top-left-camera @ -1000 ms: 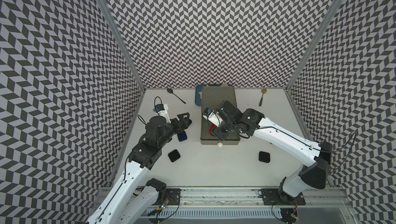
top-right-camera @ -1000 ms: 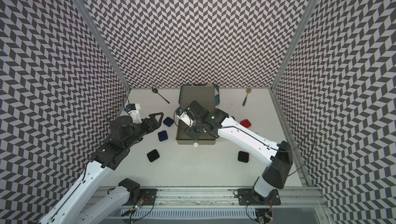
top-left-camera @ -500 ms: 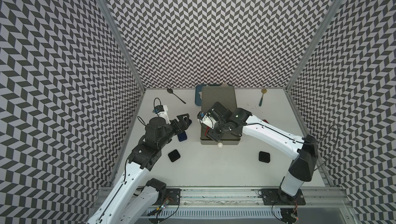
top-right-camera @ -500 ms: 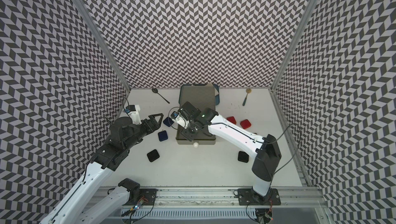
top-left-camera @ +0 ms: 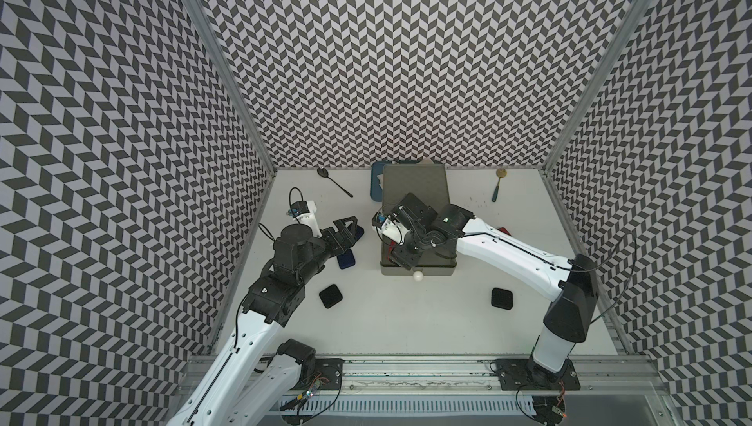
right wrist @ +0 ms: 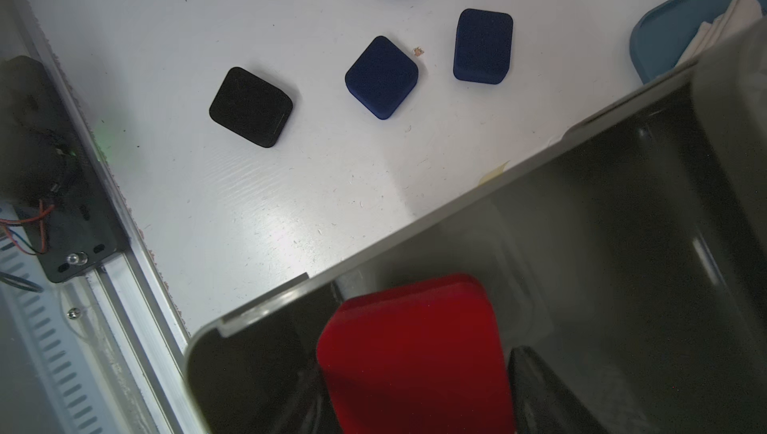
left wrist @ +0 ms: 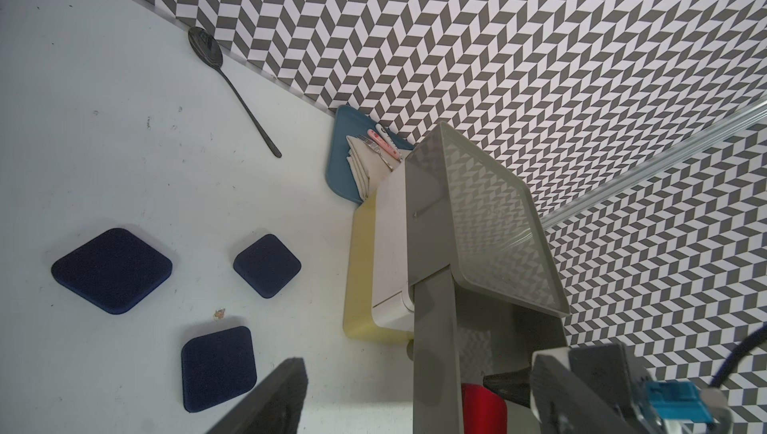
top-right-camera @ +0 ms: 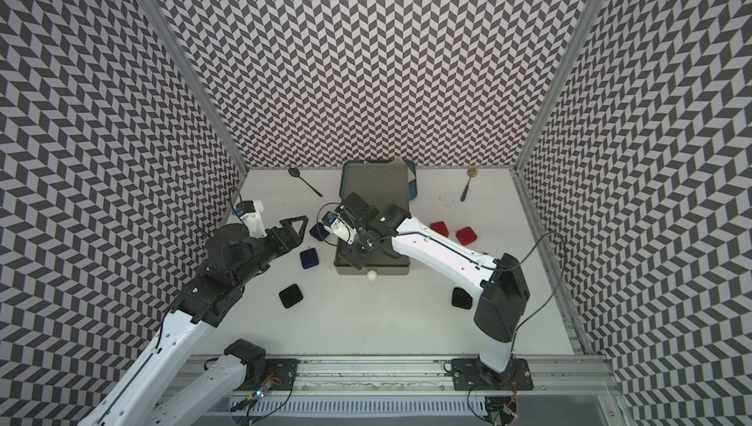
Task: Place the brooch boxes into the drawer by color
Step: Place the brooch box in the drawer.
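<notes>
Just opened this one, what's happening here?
The right gripper is down in the open grey top drawer with a red brooch box at its jaws; whether it grips it is unclear. The left gripper hovers open near three navy boxes. Two red boxes and two black boxes lie on the table.

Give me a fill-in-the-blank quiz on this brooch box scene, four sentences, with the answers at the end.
The brooch box in the open grey drawer is ___.
That drawer's ball knob is ___.
In the left wrist view, ___ navy boxes lie on the table.
In both top views, ___ black boxes lie on the table.
Missing words: red; white; three; two.
</notes>
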Controlling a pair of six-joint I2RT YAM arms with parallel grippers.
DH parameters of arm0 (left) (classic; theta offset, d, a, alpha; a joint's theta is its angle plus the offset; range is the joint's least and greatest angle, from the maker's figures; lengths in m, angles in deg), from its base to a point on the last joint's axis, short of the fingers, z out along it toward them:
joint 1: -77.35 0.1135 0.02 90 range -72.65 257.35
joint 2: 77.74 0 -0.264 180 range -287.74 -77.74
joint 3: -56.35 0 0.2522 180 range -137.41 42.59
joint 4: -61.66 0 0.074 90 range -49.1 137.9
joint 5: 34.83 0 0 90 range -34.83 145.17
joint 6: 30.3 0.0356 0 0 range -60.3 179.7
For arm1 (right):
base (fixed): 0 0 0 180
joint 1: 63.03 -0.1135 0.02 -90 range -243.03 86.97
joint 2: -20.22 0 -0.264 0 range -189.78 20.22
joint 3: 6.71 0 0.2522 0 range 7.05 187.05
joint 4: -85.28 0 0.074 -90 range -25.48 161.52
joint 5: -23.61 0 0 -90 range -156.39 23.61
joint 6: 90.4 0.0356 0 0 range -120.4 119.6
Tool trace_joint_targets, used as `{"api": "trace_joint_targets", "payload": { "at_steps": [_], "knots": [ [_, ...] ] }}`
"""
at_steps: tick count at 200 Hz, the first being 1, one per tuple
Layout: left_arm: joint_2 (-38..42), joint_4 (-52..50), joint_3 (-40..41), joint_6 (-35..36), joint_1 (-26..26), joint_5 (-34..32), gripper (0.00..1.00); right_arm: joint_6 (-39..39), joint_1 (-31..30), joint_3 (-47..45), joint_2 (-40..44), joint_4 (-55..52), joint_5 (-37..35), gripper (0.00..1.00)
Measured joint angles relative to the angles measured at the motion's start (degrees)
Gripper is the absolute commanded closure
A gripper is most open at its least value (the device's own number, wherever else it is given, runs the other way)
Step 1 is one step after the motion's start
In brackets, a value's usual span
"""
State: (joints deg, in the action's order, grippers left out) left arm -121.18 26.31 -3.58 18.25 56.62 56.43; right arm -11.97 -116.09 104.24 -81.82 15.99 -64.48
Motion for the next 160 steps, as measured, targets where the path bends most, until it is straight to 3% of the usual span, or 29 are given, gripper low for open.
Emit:
{"api": "trace_joint_targets", "payload": {
  "at_steps": [47, 101, 160],
  "knots": [
    [0.0, 0.0, 0.1, 0.0, 0.2, 0.0, 0.10, 0.5, 0.9, 0.2, 0.0, 0.1, 0.8, 0.17],
    [0.0, 0.0, 0.1, 0.0, 0.2, 0.0, 0.10, 1.1, 2.3, 2.1, 0.9, 0.5, 2.8, 0.15],
    [-0.3, 0.1, 0.1, 0.0, 0.2, 0.4, 0.11, 5.2, 8.2, 1.0, 14.0, 6.4, 6.0, 0.10]
  ]
}}
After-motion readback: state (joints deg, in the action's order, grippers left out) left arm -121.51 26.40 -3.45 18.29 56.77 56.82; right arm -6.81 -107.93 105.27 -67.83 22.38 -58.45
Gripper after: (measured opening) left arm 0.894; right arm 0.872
